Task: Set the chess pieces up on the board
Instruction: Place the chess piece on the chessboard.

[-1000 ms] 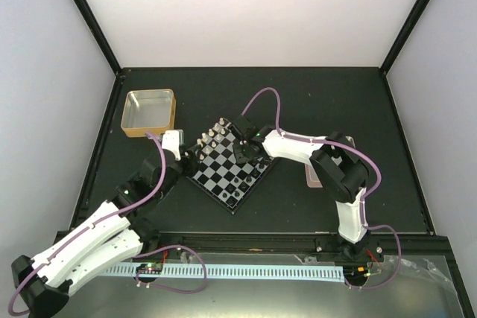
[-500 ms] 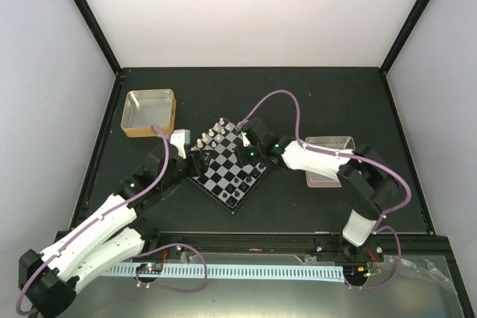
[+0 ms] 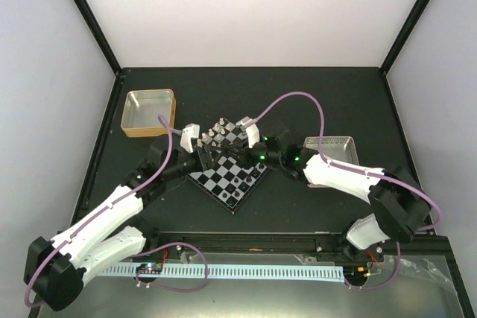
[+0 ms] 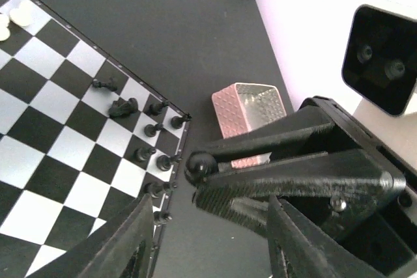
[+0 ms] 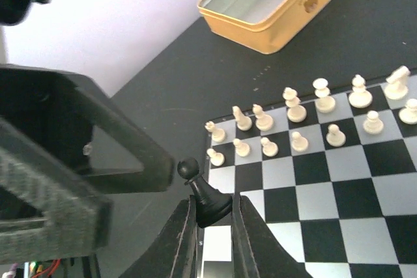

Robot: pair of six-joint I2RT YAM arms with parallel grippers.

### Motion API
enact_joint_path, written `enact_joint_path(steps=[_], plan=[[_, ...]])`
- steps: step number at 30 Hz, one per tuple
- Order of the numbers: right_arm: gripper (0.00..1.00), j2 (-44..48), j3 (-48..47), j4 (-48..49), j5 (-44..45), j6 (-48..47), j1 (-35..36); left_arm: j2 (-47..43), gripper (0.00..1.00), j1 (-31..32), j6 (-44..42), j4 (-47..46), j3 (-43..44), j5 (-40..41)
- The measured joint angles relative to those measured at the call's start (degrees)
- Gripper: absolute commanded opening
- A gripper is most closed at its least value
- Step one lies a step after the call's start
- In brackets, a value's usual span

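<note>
right end effector (image 5: 214,201) clamped on black pawn (image 5: 203,194) | pawn tilted, head toward open left end effector (image 4: 208,236), close | above board (image 5: 281,172)

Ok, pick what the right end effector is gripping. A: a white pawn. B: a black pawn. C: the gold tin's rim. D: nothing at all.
B: the right wrist view shows a black pawn pinched between the fingers of the right end effector.
</note>
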State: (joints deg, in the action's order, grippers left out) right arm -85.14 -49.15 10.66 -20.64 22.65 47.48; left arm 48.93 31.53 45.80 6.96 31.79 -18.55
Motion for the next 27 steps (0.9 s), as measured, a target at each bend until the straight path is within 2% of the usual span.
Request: enact_joint_path(steps=[2, 9, 18, 20, 24, 27], plan=[[0.13, 0.5, 0.5, 1.1, -1.1, 0.0, 0.0, 1.3, 0.41, -0.3, 0.4, -0.8, 0.7, -1.2], [0.13, 1.6, 0.8, 3.0, -2.8, 0.2, 0.0, 4.2, 0.31, -0.9, 0.8, -2.8, 3.1, -3.2], [0.15, 1.9, 1.1, 3.1, -3.5, 0.2, 0.0, 6.0, 0.04, -1.6, 0.5, -2.6, 3.8, -3.9], [0.23, 1.9, 1.1, 3.1, -3.5, 0.2, -0.1, 6.1, 0.02, -1.7, 0.2, -2.6, 3.9, -4.1], [0.50, 2.0, 1.1, 2.7, -3.2, 0.2, -0.1, 6.3, 0.01, -1.7, -0.9, -2.3, 4.4, -4.2], [0.56, 3.0, 1.8, 2.6, -2.3, 0.4, 0.0, 6.5, 0.02, -1.7, -2.4, -1.7, 4.8, -3.9]])
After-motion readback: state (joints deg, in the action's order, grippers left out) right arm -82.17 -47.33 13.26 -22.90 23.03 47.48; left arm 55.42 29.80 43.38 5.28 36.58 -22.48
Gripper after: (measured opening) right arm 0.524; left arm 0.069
